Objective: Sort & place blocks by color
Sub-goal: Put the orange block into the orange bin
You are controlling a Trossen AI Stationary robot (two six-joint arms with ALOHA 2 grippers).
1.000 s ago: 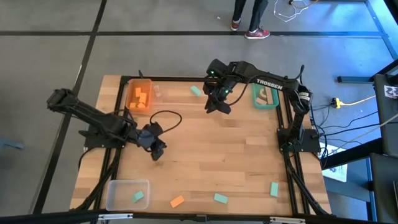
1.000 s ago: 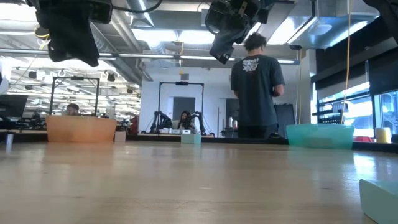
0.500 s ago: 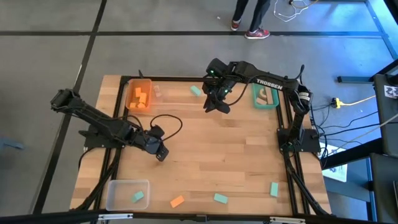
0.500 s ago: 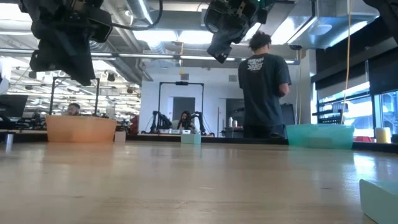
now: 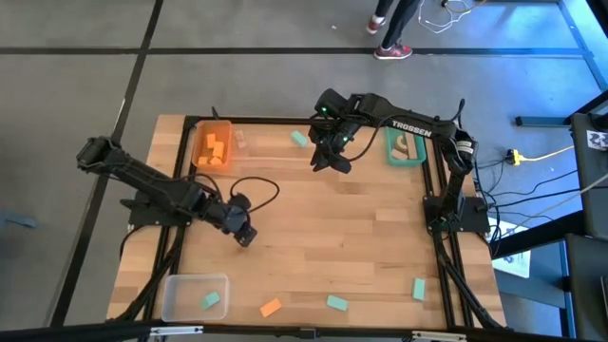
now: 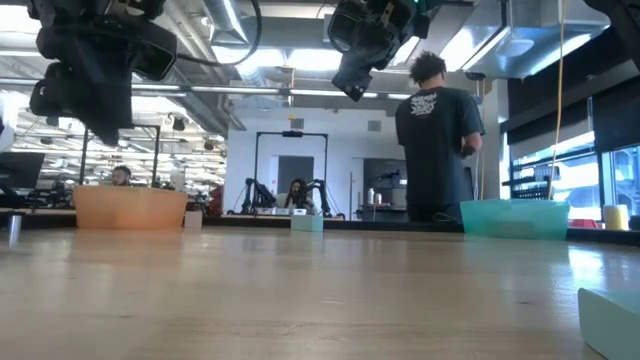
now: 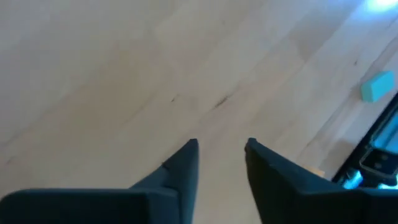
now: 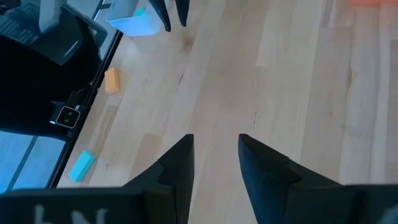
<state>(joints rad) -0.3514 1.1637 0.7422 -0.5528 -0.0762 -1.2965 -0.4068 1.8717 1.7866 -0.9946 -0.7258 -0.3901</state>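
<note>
Both arms hang over the table [image 5: 313,237] with jaws a little apart and holding nothing, the left gripper [image 5: 244,233] likely after a loose orange block [image 5: 271,308] or teal block [image 5: 336,303] at the near edge.

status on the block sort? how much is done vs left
Partly done. Orange blocks sit in the orange bin; the teal bin holds a few. Nothing in hand: left pincer and right pincer are both open and empty above the table. Left: loose teal blocks and one orange block along the near edge.
</note>
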